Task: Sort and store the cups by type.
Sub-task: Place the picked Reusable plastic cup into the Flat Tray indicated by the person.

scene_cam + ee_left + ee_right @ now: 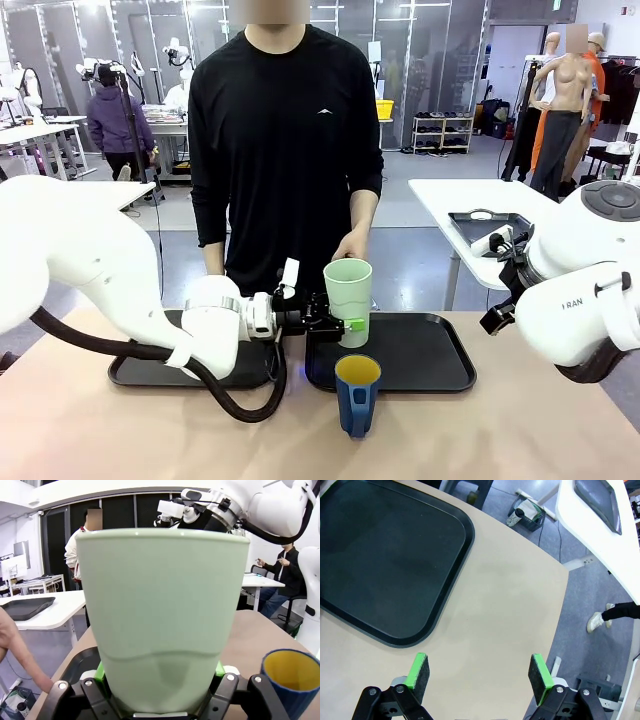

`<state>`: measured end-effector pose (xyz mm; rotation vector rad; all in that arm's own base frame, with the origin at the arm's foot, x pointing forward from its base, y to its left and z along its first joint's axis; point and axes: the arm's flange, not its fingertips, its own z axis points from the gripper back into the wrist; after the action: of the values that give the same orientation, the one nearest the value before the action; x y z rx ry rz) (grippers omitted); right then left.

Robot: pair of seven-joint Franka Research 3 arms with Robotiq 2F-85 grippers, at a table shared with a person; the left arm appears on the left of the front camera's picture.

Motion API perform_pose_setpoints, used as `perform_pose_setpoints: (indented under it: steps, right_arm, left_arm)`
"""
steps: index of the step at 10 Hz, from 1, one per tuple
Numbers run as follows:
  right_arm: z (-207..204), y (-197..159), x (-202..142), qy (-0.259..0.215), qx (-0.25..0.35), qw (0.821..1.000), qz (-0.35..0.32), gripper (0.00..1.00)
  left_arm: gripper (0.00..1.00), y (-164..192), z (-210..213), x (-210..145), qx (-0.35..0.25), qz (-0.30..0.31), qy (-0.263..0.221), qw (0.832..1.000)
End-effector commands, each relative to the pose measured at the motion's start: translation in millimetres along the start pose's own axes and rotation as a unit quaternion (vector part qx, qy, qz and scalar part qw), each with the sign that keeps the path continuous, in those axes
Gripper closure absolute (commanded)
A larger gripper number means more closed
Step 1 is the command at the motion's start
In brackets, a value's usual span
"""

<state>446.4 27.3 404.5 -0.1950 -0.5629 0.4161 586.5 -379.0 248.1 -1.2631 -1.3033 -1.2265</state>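
Front: left gripper clamped on green tumbler near its base, over right-hand tray; person's hand just behind rim. Blue mug upright on table, just in front of tray.
Left wrist: tumbler between green pads; mug at lower right.
Right wrist: right gripper jaws spread, holding nothing, over table beside tray.

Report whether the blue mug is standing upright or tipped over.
Upright. The blue mug stands on its base on the table, with its yellow-lined mouth facing up.
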Motion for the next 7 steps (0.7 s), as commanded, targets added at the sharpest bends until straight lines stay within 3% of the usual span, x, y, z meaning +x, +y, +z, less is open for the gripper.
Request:
perform_pose_setpoints:
  steps: [1, 7]
  right_arm:
    - [-1, 1, -2, 0.001, 0.001, 1.0, 0.0, 0.0]
    - [-1, 1, -2, 0.001, 0.001, 1.0, 0.0, 0.0]
  left_arm:
    - [0.17, 19, -19, -13, 0.017, 0.007, 0.002, 1.0]
    - [0.17, 36, -22, -48, 0.018, 0.023, 0.022, 0.999]
